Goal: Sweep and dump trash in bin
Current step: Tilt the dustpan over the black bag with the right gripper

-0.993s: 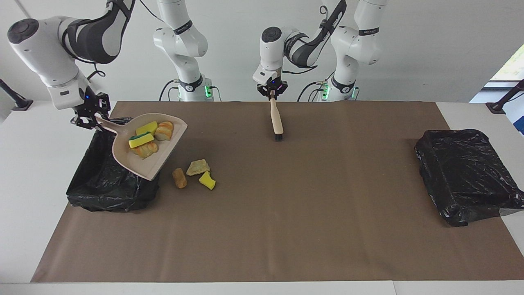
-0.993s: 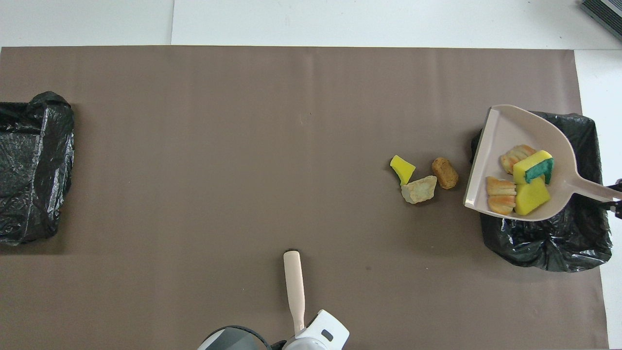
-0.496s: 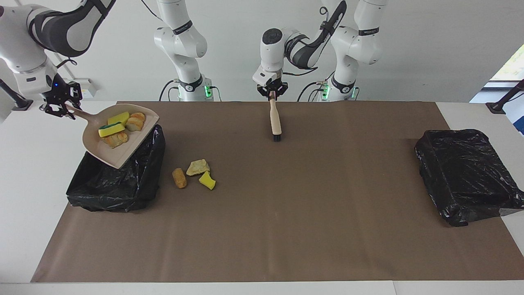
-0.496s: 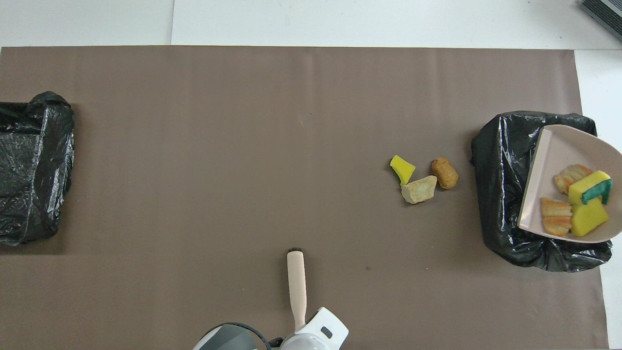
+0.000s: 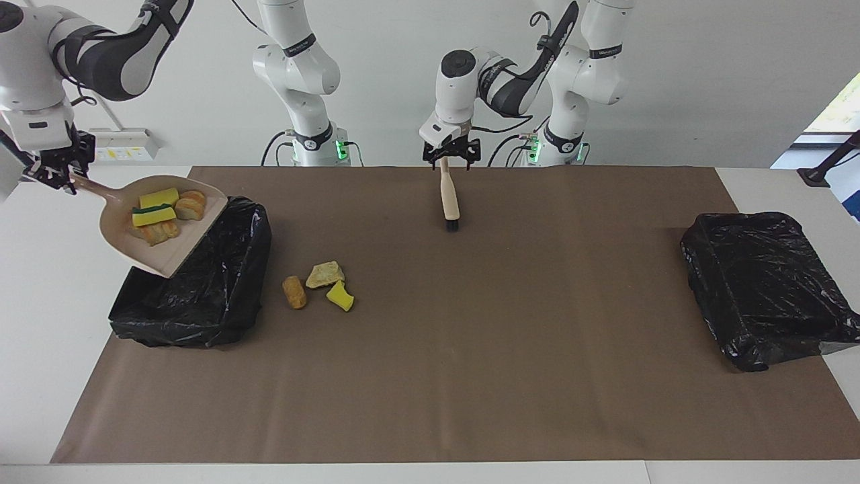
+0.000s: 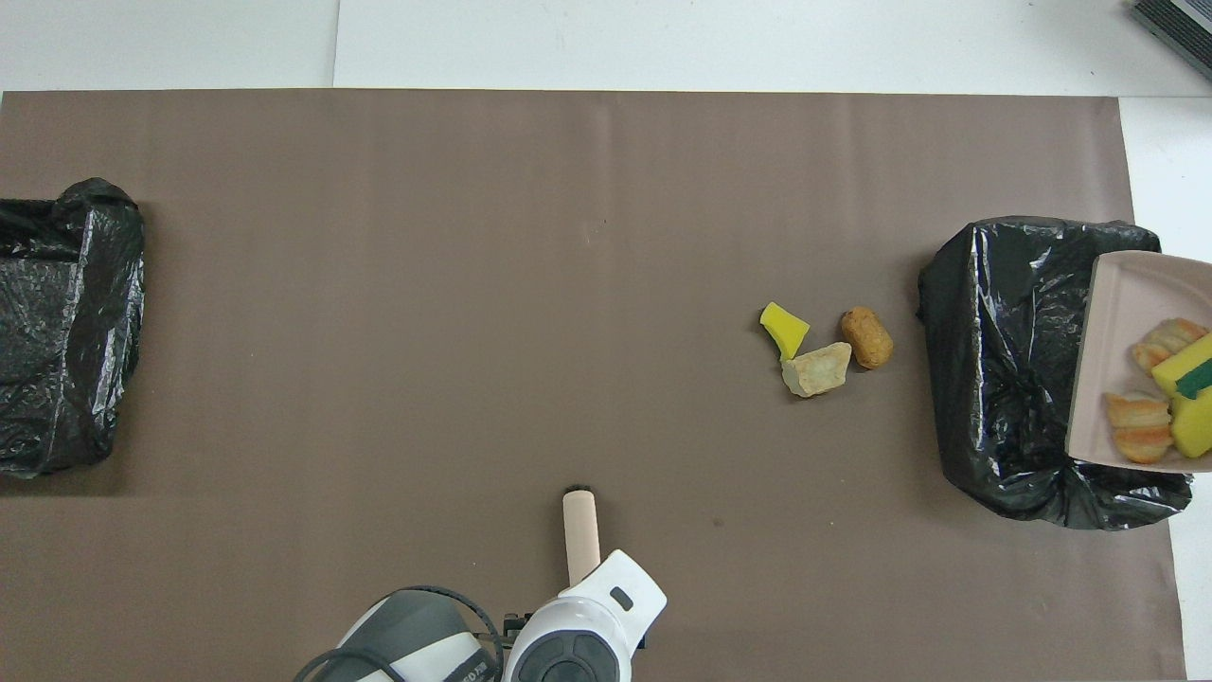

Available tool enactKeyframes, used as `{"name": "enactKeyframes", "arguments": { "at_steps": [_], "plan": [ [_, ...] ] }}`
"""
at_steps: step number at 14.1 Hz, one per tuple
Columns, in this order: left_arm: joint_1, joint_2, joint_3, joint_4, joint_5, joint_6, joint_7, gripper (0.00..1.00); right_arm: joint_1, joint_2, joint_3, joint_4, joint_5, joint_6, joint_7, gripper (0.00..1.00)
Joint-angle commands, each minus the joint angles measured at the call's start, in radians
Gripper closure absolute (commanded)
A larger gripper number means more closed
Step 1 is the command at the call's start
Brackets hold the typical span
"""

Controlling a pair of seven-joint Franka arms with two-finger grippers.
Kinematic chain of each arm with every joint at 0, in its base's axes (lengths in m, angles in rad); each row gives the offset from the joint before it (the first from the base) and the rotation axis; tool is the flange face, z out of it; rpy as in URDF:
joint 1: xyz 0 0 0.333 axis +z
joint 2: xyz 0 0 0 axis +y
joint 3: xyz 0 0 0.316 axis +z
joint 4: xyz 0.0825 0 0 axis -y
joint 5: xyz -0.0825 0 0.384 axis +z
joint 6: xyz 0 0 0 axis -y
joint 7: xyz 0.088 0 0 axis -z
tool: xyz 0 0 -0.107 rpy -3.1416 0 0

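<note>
The right hand [image 5: 52, 173] is clamped narrow on the handle of the pink dustpan [image 5: 178, 245]. It carries the pan raised over the black-lined bin [image 5: 201, 302], lip tipped down toward the bin's opening, presumably so the load can slide out. Four scraps of the trash [image 5: 158, 216], sponge chunks and bread-like pieces, sit in the pan's deep end and none has slid to the lip. Three more scraps [image 5: 325, 274] lie in a tight cluster on the tabletop [image 5: 470, 349] just beside the bin, unswept. Well apart from the bin, the brush [image 5: 449, 195] has its bristle end on the tabletop and its handle lying down below the left hand [image 5: 451, 156]. That hand's fingers look spread wide above the handle tip, as if parking the tool. Whether they touch the handle is hard to make out. From above, the pan is cut off at the edge, the right hand is out of view, and the left hand is hidden under its own wrist. The bin's inside is too dark to read.
</note>
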Motion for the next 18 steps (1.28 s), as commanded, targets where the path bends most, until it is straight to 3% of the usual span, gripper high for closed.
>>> {"name": "enactKeyframes", "arguments": {
  "at_steps": [1, 3, 6, 15, 18],
  "plan": [
    [0.114, 0.009, -0.004, 0.083, 0.019, -0.078, 0.098, 0.00, -0.002, 0.012, 0.004, -0.056, -0.155, 0.102, 0.013, 1.00],
    [0.203, 0.012, -0.004, 0.172, 0.054, -0.164, 0.175, 0.00, 0.010, 0.025, 0.015, -0.060, -0.310, 0.122, 0.082, 1.00],
    [0.374, 0.013, -0.004, 0.315, 0.059, -0.288, 0.370, 0.00, 0.095, 0.035, 0.013, -0.062, -0.422, 0.098, 0.173, 1.00],
    [0.623, 0.020, -0.001, 0.628, 0.133, -0.561, 0.648, 0.00, 0.191, 0.065, 0.019, 0.024, -0.485, -0.031, 0.222, 1.00],
    [0.671, 0.024, 0.001, 0.719, 0.133, -0.640, 0.702, 0.00, 0.166, 0.059, 0.013, 0.007, -0.505, -0.014, 0.219, 1.00]
  ]
}}
